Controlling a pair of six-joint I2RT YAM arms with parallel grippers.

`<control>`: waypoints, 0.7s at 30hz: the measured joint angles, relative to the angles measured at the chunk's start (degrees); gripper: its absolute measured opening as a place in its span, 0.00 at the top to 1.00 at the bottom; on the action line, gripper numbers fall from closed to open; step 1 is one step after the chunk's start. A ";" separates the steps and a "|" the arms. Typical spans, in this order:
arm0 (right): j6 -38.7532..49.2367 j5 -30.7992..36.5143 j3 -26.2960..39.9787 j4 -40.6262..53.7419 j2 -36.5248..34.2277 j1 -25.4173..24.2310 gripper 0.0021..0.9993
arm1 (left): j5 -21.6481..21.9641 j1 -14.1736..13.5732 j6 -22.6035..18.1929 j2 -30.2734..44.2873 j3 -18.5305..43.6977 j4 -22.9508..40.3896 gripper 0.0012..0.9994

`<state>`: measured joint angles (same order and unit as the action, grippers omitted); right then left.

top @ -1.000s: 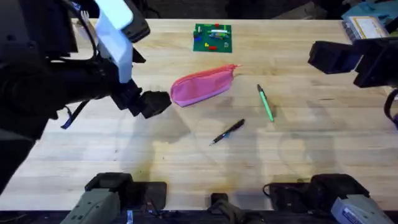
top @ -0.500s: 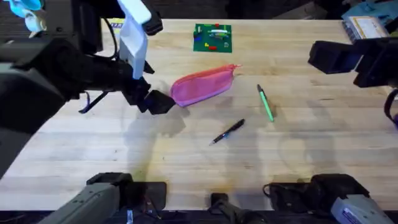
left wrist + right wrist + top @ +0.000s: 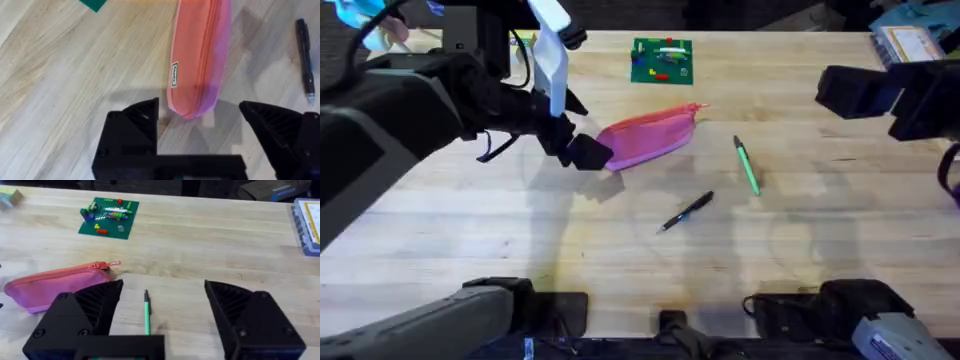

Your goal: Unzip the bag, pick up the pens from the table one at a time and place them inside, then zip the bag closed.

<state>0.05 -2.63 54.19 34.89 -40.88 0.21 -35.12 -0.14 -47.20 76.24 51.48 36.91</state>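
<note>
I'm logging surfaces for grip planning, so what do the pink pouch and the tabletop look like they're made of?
The pink pouch: apparently soft woven fabric, matte, with a stitched zipper line and a small sewn-in side label; its end sags rounded. The tabletop: light wood, likely butcher block, with visible plank seams and grain and a low-sheen finish.

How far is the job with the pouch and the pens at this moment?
Nothing looks done: the bag lies zipped shut on the table. In hand: the left gripper, fingers open, sits at the bag's end, not gripping it. The right gripper is open high over the table's right side. Left: unzipping, putting in the green pen and the black pen, and zipping closed.
</note>
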 joint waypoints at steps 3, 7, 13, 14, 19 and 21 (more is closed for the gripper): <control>0.00 0.00 0.00 0.00 0.00 0.00 0.00 | -1.04 0.00 0.00 0.86 0.00 -0.32 0.00; 0.00 0.00 0.00 0.00 0.00 0.00 0.00 | -2.23 0.00 0.00 2.24 0.00 -0.34 0.00; 0.00 0.00 0.00 0.00 0.00 0.00 0.00 | -3.75 0.00 0.00 4.58 0.00 -0.35 0.00; 0.00 0.00 0.00 0.00 0.00 0.00 0.00 | -4.17 0.00 0.00 5.36 0.00 -0.36 0.00; 0.00 0.00 0.00 0.00 0.00 0.00 0.00 | -4.56 0.00 0.00 7.07 0.00 -0.50 0.01; 0.00 0.00 0.00 0.00 0.00 0.00 0.00 | -4.56 0.00 0.00 7.44 0.00 -0.51 0.07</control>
<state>0.06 -2.63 54.19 34.89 -40.88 0.21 -39.68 -0.14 -47.20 83.68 51.48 36.40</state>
